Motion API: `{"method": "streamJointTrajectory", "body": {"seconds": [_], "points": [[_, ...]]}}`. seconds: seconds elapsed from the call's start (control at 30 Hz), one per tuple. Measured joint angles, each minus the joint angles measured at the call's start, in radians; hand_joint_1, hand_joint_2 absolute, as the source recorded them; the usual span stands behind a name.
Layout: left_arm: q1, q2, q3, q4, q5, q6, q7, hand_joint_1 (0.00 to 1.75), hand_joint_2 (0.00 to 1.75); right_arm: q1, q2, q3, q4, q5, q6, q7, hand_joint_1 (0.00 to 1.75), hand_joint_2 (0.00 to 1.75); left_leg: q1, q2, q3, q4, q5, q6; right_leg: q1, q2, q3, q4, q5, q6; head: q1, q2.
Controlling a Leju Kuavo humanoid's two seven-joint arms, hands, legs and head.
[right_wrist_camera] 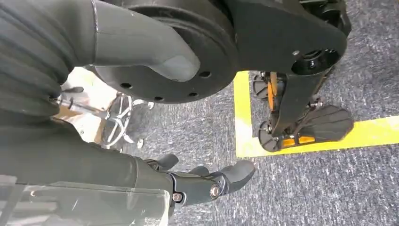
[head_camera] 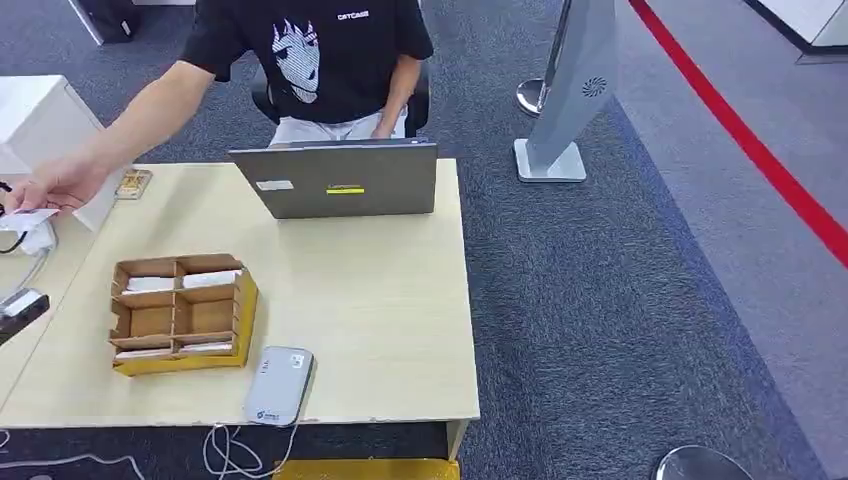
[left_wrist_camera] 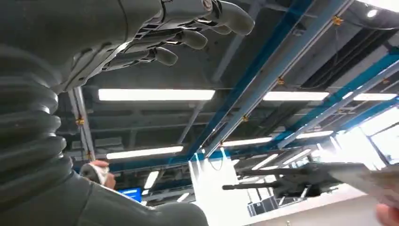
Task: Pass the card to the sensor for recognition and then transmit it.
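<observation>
Pale wood tops the worktop [head_camera: 380, 320] where a person in a black T-shirt [head_camera: 330, 50], printed with a white graphic and small chest lettering too fine to read, sits behind a grey laptop [head_camera: 340, 178]. The laptop stands at the far edge, its lid bearing a white sticker and a yellow strip; neither can be read. The person's hand [head_camera: 55, 185] reaches past the far left corner and holds a white card [head_camera: 28, 215] just off the worktop's left edge, above a tangle of dark cable. A cardboard tray [head_camera: 180, 312] with six compartments and a yellow base sits near the left front corner, with white cards lying in four of them. Just beside it at the front edge lies a grey card reader [head_camera: 278, 385], its blue marking illegible, its white lead hanging over the edge. The front right corner of the worktop lies bare. Beyond the right edge is grey carpet, a silver stand [head_camera: 575, 90] carrying a round logo, and a red barrier belt.

The left robot hand [left_wrist_camera: 179, 33], seen from its wrist against ceiling lights, is released, fingers spread and lightly curled, grasping nothing. The right robot hand [right_wrist_camera: 202, 181] hangs over carpet and yellow floor tape, fingers loosely apart, likewise empty.
</observation>
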Motion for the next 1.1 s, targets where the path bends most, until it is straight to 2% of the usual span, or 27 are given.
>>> {"method": "streamJointTrajectory", "body": {"seconds": [0.17,0.63,0.67,1.1], "points": [[-0.08,-0.048,-0.097,0.067,-0.03,0.003,0.031,0.0,1.75,-0.004,0.0,0.0,0.0,0.007,0.002,-0.008,0.0,1.75,0.0,0.002,0.0,0.0,0.0,0.0,0.0,0.001,0.001,0.0,0.001,0.0,0.0,0.0],[-0.139,-0.088,-0.172,0.127,-0.034,0.015,0.045,0.03,1.75,-0.001,-0.003,0.0,0.0,0.011,-0.003,-0.002,0.0,1.75,0.0,0.004,-0.001,0.0,0.0,0.0,0.0,0.004,0.0,0.0,0.002,-0.001,0.0,0.0],[-0.141,-0.089,-0.175,0.129,-0.034,0.016,0.047,1.75,1.75,-0.001,-0.003,0.0,0.0,0.011,-0.004,-0.002,0.0,1.75,0.0,0.004,-0.001,0.0,0.0,0.0,0.0,0.004,0.0,0.0,0.002,-0.001,0.0,0.0],[-0.147,-0.098,-0.186,0.156,-0.001,0.007,0.039,1.75,1.75,-0.001,-0.003,0.0,0.0,0.024,-0.007,-0.002,0.0,1.75,0.0,0.004,-0.001,0.0,0.0,0.0,0.0,0.004,0.0,0.0,0.002,-0.001,0.0,0.0]]}}
